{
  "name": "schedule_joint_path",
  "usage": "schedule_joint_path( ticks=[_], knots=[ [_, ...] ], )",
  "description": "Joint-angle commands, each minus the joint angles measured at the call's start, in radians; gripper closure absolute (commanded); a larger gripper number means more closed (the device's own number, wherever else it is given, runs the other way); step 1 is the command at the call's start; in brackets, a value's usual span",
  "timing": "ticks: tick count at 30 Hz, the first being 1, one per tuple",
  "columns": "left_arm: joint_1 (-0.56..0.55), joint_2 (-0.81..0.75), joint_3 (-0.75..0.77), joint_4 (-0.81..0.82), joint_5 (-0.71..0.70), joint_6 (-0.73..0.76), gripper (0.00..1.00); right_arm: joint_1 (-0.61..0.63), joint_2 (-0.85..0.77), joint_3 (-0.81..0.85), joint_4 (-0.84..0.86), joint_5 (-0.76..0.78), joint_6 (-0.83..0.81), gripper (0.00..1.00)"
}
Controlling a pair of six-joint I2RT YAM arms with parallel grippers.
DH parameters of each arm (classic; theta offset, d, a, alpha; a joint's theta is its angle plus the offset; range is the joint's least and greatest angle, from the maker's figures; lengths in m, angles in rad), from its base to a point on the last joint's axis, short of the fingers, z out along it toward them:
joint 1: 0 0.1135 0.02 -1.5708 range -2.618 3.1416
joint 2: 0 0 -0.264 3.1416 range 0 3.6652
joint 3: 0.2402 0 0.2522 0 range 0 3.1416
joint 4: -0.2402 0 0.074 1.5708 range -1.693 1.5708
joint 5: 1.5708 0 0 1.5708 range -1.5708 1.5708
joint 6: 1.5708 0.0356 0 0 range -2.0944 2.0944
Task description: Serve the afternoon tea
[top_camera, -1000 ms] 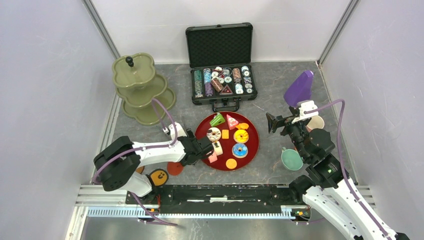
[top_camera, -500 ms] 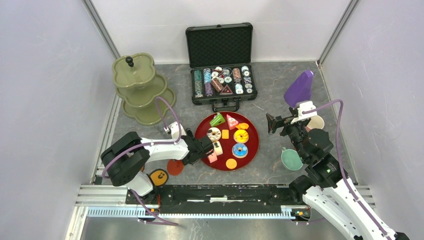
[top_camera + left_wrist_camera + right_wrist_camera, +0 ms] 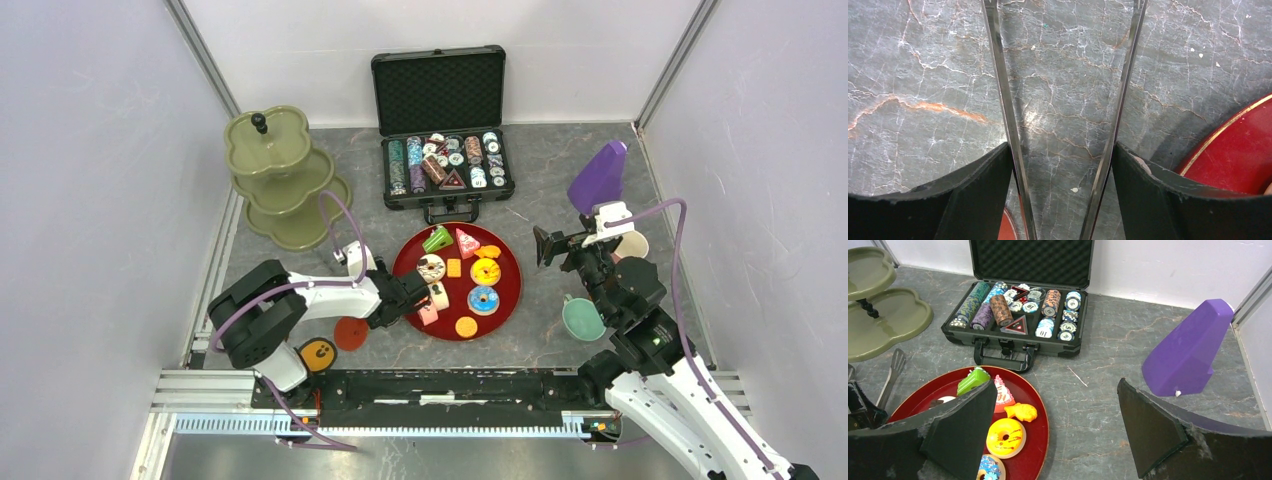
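Note:
The toy donuts, yellow (image 3: pixel 485 271), blue (image 3: pixel 483 301) and brown-white (image 3: pixel 431 267), lie with a green cake slice (image 3: pixel 436 239), a pink cake slice (image 3: pixel 465 243) and an orange biscuit (image 3: pixel 465 326) on the dark-red tray (image 3: pixel 505 300). My left gripper (image 3: pixel 400 296) sits low at the tray's left edge. Its jaws press from outside on the two arms of metal tongs (image 3: pixel 1003 100), which reach away over bare table. The olive three-tier stand (image 3: pixel 280 180) is at the back left. My right gripper (image 3: pixel 548 245) hangs open and empty to the right of the tray. A teal cup (image 3: pixel 583 318) stands by the right arm.
An open black case of poker chips (image 3: pixel 445 165) stands behind the tray. A purple cone-like object (image 3: pixel 598 177) is at the back right, with a pale cup (image 3: pixel 632 245) near it. An orange saucer (image 3: pixel 350 333) and a flat orange disc with a smiling face sit by the left arm's base.
The left arm's elbow has swung right and forward, and its jaws have narrowed on the tongs. The right arm has not moved.

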Motion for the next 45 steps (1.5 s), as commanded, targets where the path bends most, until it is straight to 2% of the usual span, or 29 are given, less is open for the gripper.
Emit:
schedule_joint_path(
  ticks=[1,8,14,18,20,25,29,34,38,45],
  knots=[
    [-0.001,-0.038,0.022,-0.021,-0.025,0.084,0.24,0.007,0.003,-0.006,0.046,0.013,-0.013,0.02],
    [-0.002,-0.199,0.074,-0.101,0.016,0.278,0.27,0.007,0.002,-0.008,0.035,0.035,-0.021,0.02],
    [-0.002,-0.434,0.11,-0.151,0.164,0.52,0.31,0.007,0.016,-0.012,0.043,0.031,-0.021,0.02],
    [0.002,-0.555,0.21,-0.257,0.254,0.706,0.32,0.007,0.03,-0.009,0.051,0.028,-0.022,0.02],
    [0.015,-0.584,0.308,-0.338,0.315,0.825,0.31,0.007,0.038,-0.007,0.053,0.024,-0.022,0.02],
    [0.072,-0.568,0.534,-0.556,0.541,1.017,0.31,0.008,0.048,-0.004,0.057,0.019,-0.018,0.02],
    [0.081,-0.523,0.662,-0.679,0.632,1.111,0.32,0.007,0.049,0.005,0.053,0.012,-0.018,0.02],
    [0.087,-0.472,0.792,-0.763,0.738,1.155,0.32,0.007,0.044,0.016,0.037,0.02,-0.022,0.02],
    [0.088,-0.444,0.822,-0.744,0.767,1.161,0.32,0.007,0.037,0.01,0.039,0.024,-0.021,0.02],
    [0.087,-0.37,0.8,-0.702,0.938,1.19,0.38,0.007,0.041,0.011,0.028,0.024,-0.022,0.02]
  ],
)
